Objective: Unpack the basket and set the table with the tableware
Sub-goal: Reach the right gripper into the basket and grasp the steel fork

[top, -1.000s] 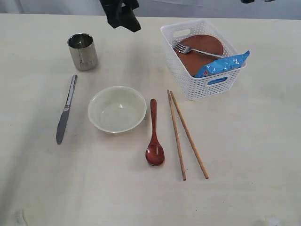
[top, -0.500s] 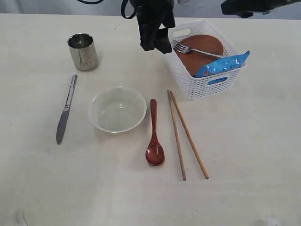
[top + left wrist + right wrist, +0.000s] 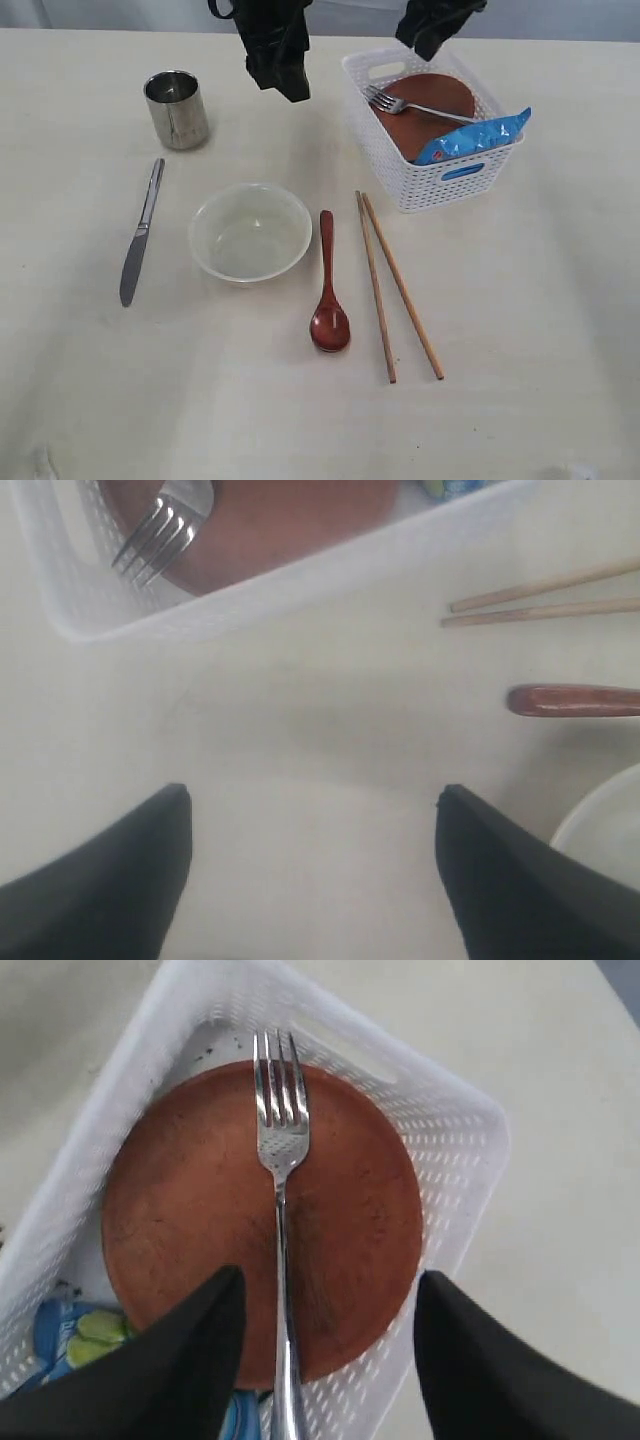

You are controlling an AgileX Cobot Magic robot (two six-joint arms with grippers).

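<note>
1. White basket (image 3: 440, 180) stands on the table (image 3: 540, 300). In it are a brown round plate (image 3: 350, 1220), a steel fork (image 3: 280, 1140) lying across the plate, and a blue crisp packet (image 3: 470, 138).
2. Already out, left of and in front of the basket: chopsticks (image 3: 401, 286) nearest, then wooden spoon (image 3: 328, 285), white bowl (image 3: 250, 232), knife (image 3: 140, 235) and steel cup (image 3: 177, 108).
3. Right gripper (image 3: 328, 1285) hovers over the basket, jaws apart either side of the fork handle, clear of it.
4. Left gripper (image 3: 312, 795) hangs over bare table just left of the basket, jaws apart and empty.
5. Judged step: fetching the fork. Next move calls for a straight descent and closing across the thin handle, low against the plate. It may slip.
</note>
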